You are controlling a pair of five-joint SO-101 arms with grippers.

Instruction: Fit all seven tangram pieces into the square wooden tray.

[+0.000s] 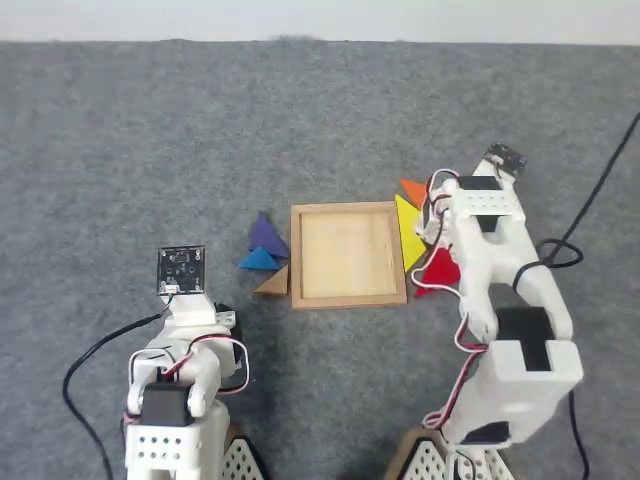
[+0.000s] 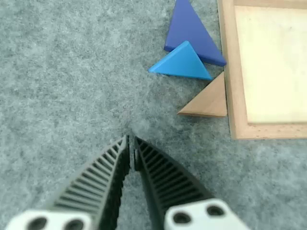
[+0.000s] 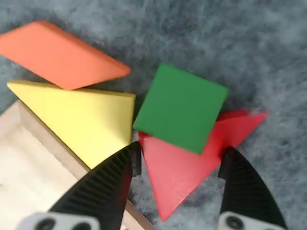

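Right wrist view: the right tool [image 3: 181, 153] hangs with its fingers spread wide on either side of the red triangle [image 3: 182, 182], gripping nothing. That piece lies flat on the grey desk [image 1: 120, 150] just beside the tray [image 1: 348, 299], at its right edge. A green square [image 3: 181, 108] overlaps it, and a yellow triangle [image 3: 86, 120] and an orange slanted piece [image 3: 60, 52] lie close by.

The red piece looks light, stiff, thin and smooth, so it may slip. Pinching across two opposite edges, clear of the green square, seems the safest hold. Its long edge runs from a tip near the tray's rim to a tip pointing away from the tray.

The left tool [image 2: 130, 143] is pressed together and holds nothing. It sits near the dark blue [image 2: 192, 28], light blue [image 2: 182, 62] and tan [image 2: 211, 100] triangles at the tray's left.
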